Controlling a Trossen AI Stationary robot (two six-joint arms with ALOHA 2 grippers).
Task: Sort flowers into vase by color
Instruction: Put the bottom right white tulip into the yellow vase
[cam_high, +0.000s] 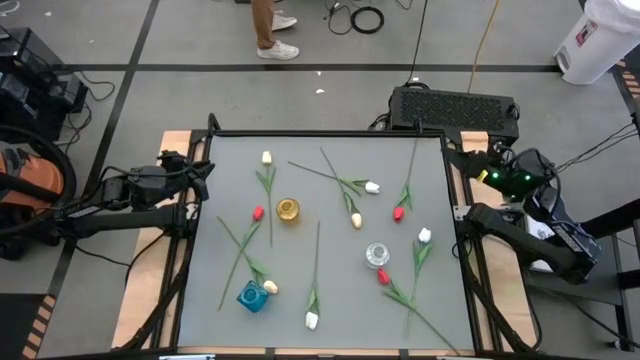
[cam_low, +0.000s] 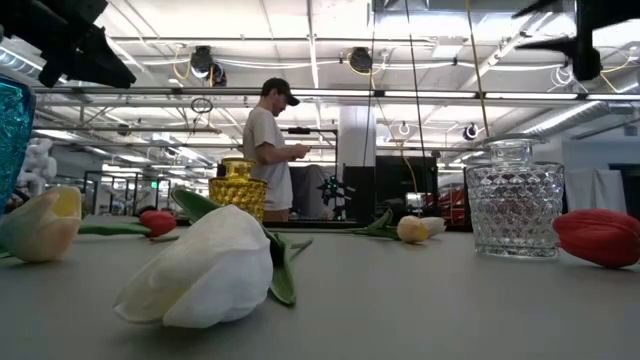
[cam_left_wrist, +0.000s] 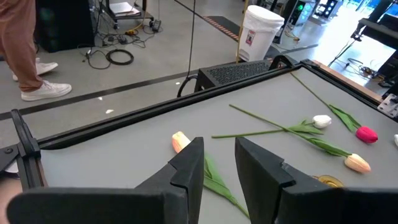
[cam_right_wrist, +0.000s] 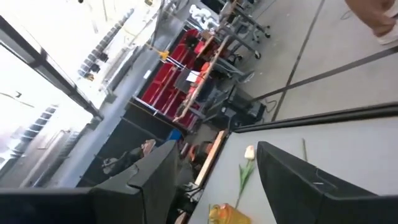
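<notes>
Several tulips lie flat and scattered on the grey table (cam_high: 330, 150), among them a white one (cam_high: 372, 186), a red one (cam_high: 258, 212) and a yellow one (cam_high: 266, 157). Three vases stand among them: gold (cam_high: 288, 210), clear glass (cam_high: 377, 254) and blue (cam_high: 253, 296). My left gripper (cam_left_wrist: 217, 168) hovers open over the table's left edge (cam_high: 205, 176), with the yellow tulip's head (cam_left_wrist: 180, 141) just beyond its fingertips. My right gripper (cam_right_wrist: 214, 180) is open at the table's far right corner (cam_high: 478, 165) and points level across the table. Neither gripper holds anything.
A black box (cam_high: 455, 105) sits behind the table's far edge. A person (cam_low: 270, 150) stands in the room beyond the table; legs (cam_high: 268, 30) show on the floor. In the low view a white tulip head (cam_low: 215, 270) lies closest.
</notes>
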